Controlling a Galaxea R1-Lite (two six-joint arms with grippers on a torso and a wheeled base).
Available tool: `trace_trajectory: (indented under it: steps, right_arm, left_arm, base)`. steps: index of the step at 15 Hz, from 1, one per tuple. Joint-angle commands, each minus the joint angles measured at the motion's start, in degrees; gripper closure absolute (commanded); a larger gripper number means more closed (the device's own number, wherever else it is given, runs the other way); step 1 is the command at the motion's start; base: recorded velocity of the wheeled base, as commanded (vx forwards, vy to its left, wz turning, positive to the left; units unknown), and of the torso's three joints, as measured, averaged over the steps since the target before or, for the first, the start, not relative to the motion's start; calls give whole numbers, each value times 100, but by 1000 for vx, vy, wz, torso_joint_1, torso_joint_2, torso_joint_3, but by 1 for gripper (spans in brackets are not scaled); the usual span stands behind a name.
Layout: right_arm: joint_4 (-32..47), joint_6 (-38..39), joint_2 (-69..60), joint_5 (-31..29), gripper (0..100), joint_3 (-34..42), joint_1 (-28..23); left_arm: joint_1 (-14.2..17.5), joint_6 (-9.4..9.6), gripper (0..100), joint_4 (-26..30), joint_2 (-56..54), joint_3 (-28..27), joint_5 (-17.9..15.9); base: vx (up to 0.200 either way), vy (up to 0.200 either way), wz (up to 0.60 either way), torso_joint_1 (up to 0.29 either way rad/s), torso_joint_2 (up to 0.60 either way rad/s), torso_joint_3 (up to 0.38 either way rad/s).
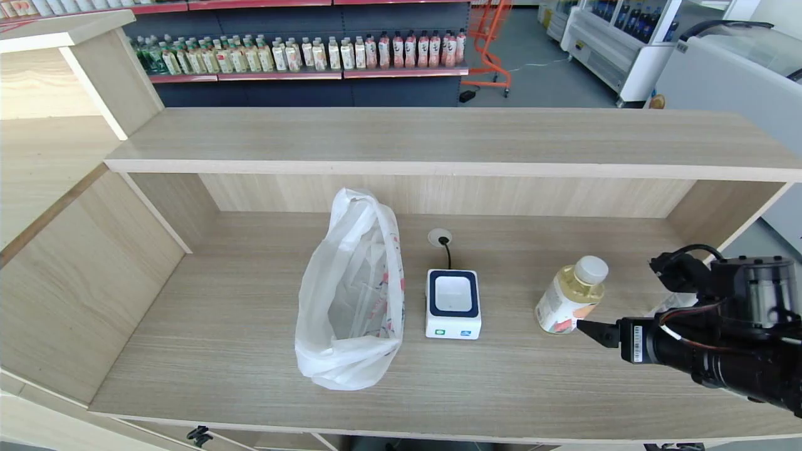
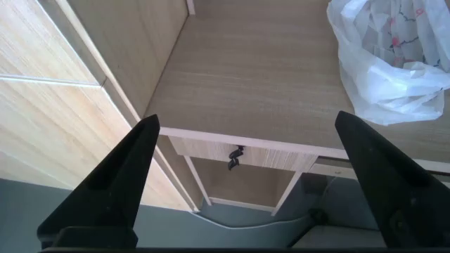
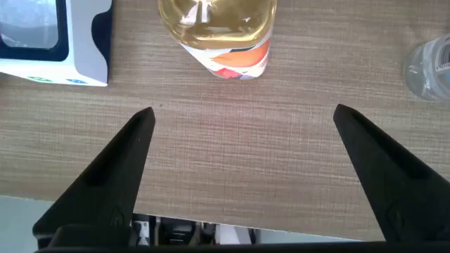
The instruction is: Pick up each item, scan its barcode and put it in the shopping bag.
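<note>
My left gripper [image 2: 242, 186] hangs past the front left corner of the wooden counter [image 1: 219, 326], its 2 dark fingers [image 2: 105, 190] spread wide and holding nothing. Below that edge a small dark catch [image 2: 235, 158] shows on the front of a drawer.

The shopping bag [image 1: 351, 294], thin white plastic with a few red marks, stands slumped on the counter left of centre, with its mouth gaping upward. Just to its right, close but not touching as far as I can tell, sits the scanner [image 1: 453, 304], a white box with a dark frame around a pale window. Its black cable runs back to a round hole [image 1: 440, 237] in the counter.

Well apart from the scanner, further right, 1 bottle [image 1: 570, 297] stands upright: white cap, pale yellow liquid, and a white label with an orange-red patch.

My right gripper [image 3: 242, 176] is well above the counter just in front of that bottle. Its fingers are spread wide and empty, and the bottle is ahead of the tips, not between them. A clear plastic item [image 3: 430, 67] rests on the counter to the right of the bottle.
</note>
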Motion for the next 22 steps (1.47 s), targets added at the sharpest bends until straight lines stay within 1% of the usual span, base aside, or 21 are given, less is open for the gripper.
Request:
trace_trajectory:
  steps: [1, 3, 5, 8, 11, 12, 13, 18, 22]
  right_arm:
    - [-411, -144, 694, -160, 0, 7, 82]
    - [-1044, -240, 1036, -424, 0, 33, 249]
    - [-1536, -240, 1327, -538, 0, 16, 399]
    - [-2415, -240, 1854, -582, 0, 33, 522]
    - [-3048, -249, 2285, -740, 0, -46, 645]
    - [-3391, -337, 2487, -749, 0, -98, 671]
    - [-3496, -425, 2583, -749, 0, -230, 689]
    - [-3514, -776, 2873, -758, 0, -1021, 653]
    - [-3514, -873, 3102, -740, 0, -1355, 653]
  left_arm:
    - [0, 0, 0, 1, -2, 0, 3]
    - [0, 0, 0, 1, -2, 0, 3]
    - [0, 0, 0, 1, -2, 0, 3]
    - [0, 0, 0, 1, -2, 0, 3]
    - [0, 0, 0, 1, -2, 0, 3]
    - [0, 0, 0, 1, -2, 0, 3]
    - [0, 0, 0, 1, -2, 0, 3]
    - [0, 0, 0, 1, -2, 0, 3]
    - [0, 0, 0, 1, -2, 0, 3]
  base:
    - [0, 0, 0, 0, 0, 0]
    - [0, 0, 0, 0, 0, 0]
    - [0, 0, 0, 0, 0, 0]
    - [0, 0, 0, 0, 0, 0]
    - [0, 0, 0, 0, 0, 0]
    - [0, 0, 0, 0, 0, 0]
    - [0, 0, 0, 0, 0, 0]
    - [0, 0, 0, 0, 0, 0]
    - [0, 0, 0, 0, 0, 0]
